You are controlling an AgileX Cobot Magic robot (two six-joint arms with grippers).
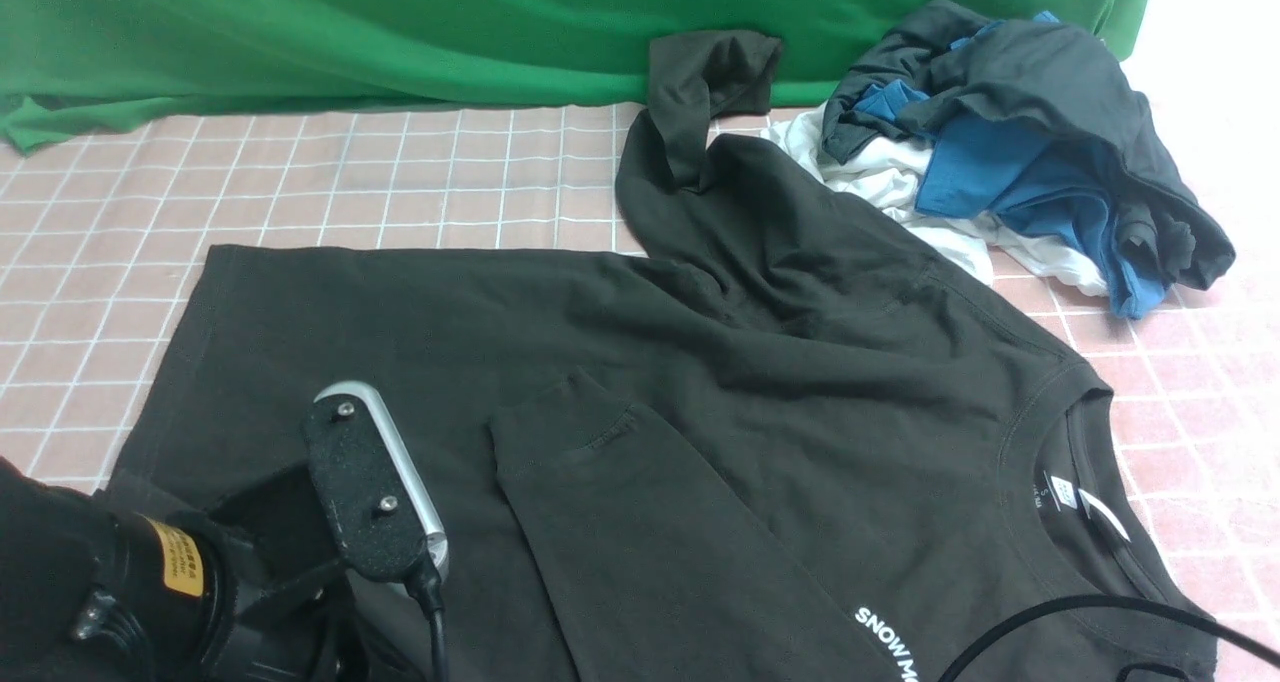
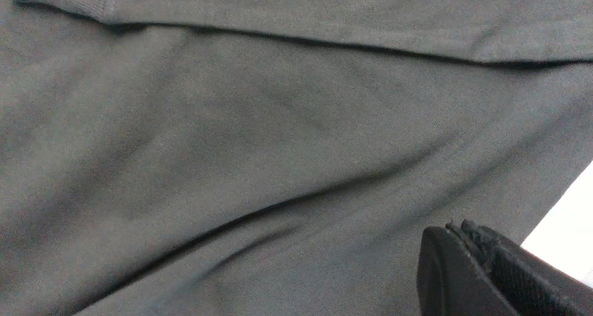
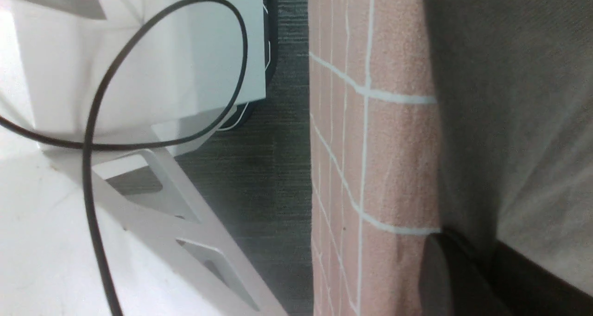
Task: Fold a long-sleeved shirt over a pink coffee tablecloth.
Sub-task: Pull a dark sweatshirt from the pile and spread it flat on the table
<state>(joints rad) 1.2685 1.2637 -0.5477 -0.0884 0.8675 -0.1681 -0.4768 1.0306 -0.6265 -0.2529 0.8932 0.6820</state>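
Across the pink coffee tablecloth [image 1: 400, 172], your long-sleeved shirt [image 1: 760, 362] lies spread sideways, collar toward your right. One sleeve [image 1: 640, 542] is laid over the body. The other sleeve [image 1: 690, 112] trails up against the green cloth [image 1: 400, 22], so it likely needs bringing in. Your left gripper [image 1: 350, 412] hovers above the hem end, jaws pressed together; you cannot tell whether cloth is caught between them. Your right gripper [image 3: 477, 265] is down at the table's near edge. Its jaws appear to pinch the shirt's border where it meets the tablecloth, probably to lift that side for a fold. Keep clear of the pile of garments [image 1: 1020, 132].
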